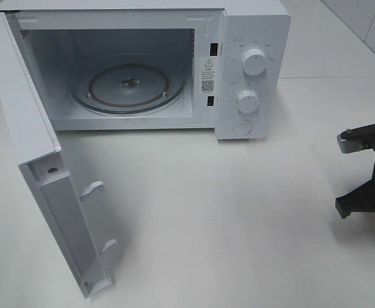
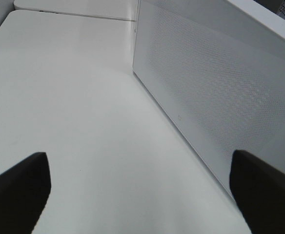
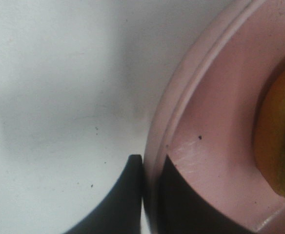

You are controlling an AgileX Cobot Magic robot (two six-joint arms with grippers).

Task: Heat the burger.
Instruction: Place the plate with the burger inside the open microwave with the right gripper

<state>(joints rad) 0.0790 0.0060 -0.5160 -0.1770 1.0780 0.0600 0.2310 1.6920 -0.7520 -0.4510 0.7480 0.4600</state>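
burger [image 3: 279, 141]: soft, light, loosely stacked; we lift by the pink plate [image 3: 215, 122] rim, pinched in right claw [image 3: 150, 163] at microwave [image 1: 252, 70]'s four o'clock; left claw [image 2: 140, 195] agape, empty.

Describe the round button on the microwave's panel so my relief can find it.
Start at the white microwave at the back of the table, its door swung wide open. On the control panel right of the cavity, an upper knob sits over a lower knob. The button is the flat round disc below both, the only control without a raised pointer bar.
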